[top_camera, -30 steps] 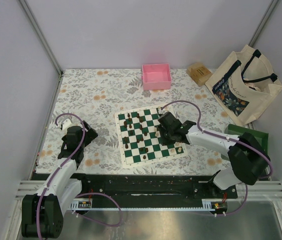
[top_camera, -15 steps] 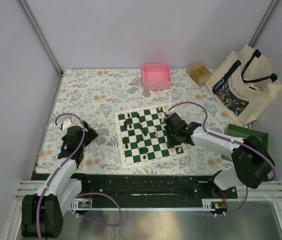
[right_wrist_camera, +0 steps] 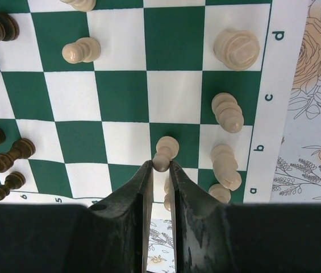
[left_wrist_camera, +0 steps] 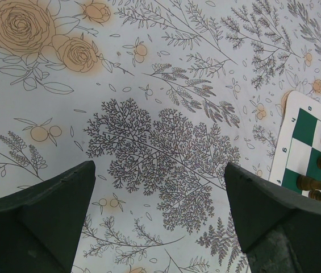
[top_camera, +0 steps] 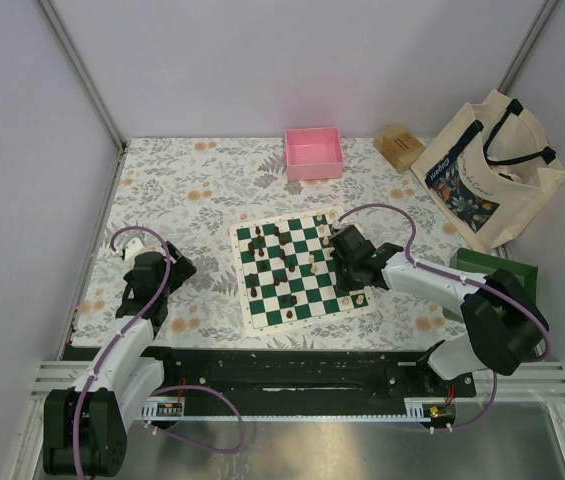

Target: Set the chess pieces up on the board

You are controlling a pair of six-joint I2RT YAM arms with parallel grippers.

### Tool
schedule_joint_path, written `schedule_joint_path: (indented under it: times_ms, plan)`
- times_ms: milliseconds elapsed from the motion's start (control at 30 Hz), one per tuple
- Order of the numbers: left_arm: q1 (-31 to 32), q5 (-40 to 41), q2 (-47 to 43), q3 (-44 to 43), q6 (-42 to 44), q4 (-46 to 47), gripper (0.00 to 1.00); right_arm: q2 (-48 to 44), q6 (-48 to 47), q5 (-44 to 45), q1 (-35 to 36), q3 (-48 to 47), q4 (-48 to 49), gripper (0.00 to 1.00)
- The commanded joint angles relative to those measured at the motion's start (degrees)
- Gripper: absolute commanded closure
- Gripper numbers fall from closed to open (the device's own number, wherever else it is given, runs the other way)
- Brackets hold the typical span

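The green and white board (top_camera: 244, 278) lies mid-table with dark and cream chess pieces scattered on it. My right gripper (top_camera: 342, 268) is over the board's right side. In the right wrist view the gripper (right_wrist_camera: 161, 166) is shut on the head of a cream pawn (right_wrist_camera: 166, 149) that stands on a green square of the board (right_wrist_camera: 120, 91). Several cream pieces (right_wrist_camera: 227, 114) line the lettered edge, and dark pieces (right_wrist_camera: 12, 153) stand at the left. My left gripper (top_camera: 177, 268) is open and empty (left_wrist_camera: 160, 216) over the floral cloth, left of the board's corner (left_wrist_camera: 305, 122).
A pink tray (top_camera: 313, 153) sits at the back. A tan box (top_camera: 398, 146) and a tote bag (top_camera: 487, 170) are at the back right. A green tray (top_camera: 497, 268) lies at the right edge beside my right arm.
My right gripper has shifted slightly to the right over the board's right side since a second ago. The left arm has not moved.
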State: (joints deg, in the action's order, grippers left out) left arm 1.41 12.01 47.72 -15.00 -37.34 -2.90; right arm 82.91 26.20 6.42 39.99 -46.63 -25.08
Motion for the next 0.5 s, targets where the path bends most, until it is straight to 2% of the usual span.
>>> schedule_joint_path:
  times_ms: [0, 167, 267, 467]
  plan:
    - [-0.1, 0.1, -0.4, -1.5, 0.3, 3.0, 0.01, 1.0, 0.3, 0.2, -0.5, 0.2, 1.7, 0.75]
    - [-0.1, 0.1, -0.4, -1.6, 0.3, 3.0, 0.01, 1.6, 0.3, 0.0, -0.5, 0.1, 1.9, 0.73]
    - [-0.1, 0.1, -0.4, -1.6, 0.3, 3.0, 0.01, 1.2, 0.1, -0.1, -0.5, -0.2, 1.8, 0.67]
    - [-0.1, 0.0, -0.2, -1.7, 0.4, 3.0, 0.01, -0.4, -1.3, -1.1, -0.4, -2.1, 0.6, 0.62]
